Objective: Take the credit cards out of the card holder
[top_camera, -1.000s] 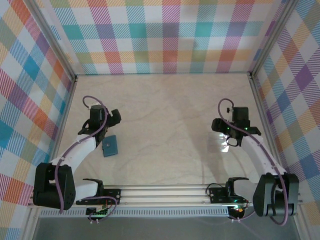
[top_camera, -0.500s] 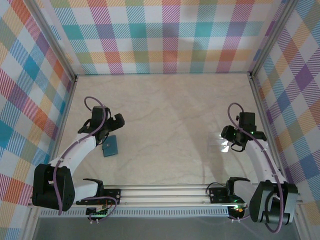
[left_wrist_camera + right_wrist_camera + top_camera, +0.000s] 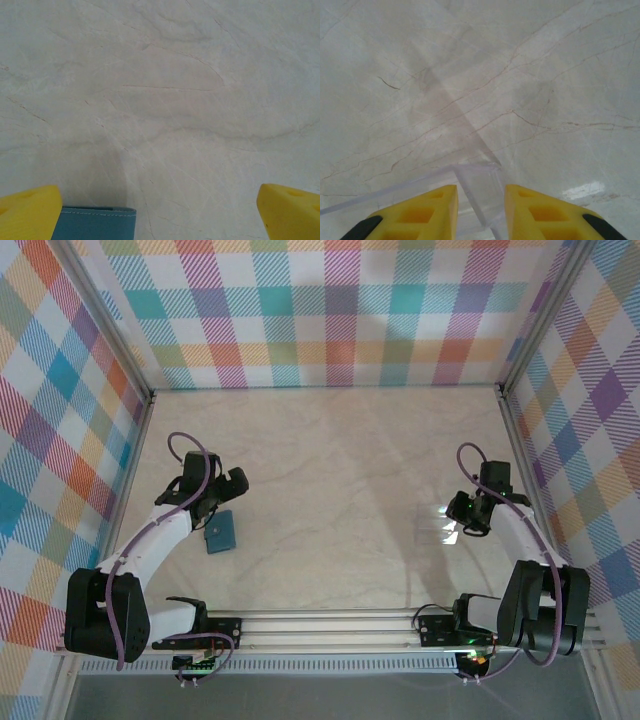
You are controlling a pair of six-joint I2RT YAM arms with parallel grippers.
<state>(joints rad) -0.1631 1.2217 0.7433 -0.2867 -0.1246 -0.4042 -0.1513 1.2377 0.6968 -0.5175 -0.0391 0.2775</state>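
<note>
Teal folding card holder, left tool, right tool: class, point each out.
Teal folding card holder (image 3: 220, 532): top view, cover's middle.
Left tool (image 3: 160, 215): left wrist view, between yellow fingertips.
Right tool (image 3: 480, 207): right wrist view, between yellow fingertips.

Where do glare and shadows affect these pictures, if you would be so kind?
Right wrist view: a bright glare patch on the table beside the right gripper, and the clear plastic box's corner between its fingers barely shows. Left wrist view: a soft shadow falls above the card holder.
</note>
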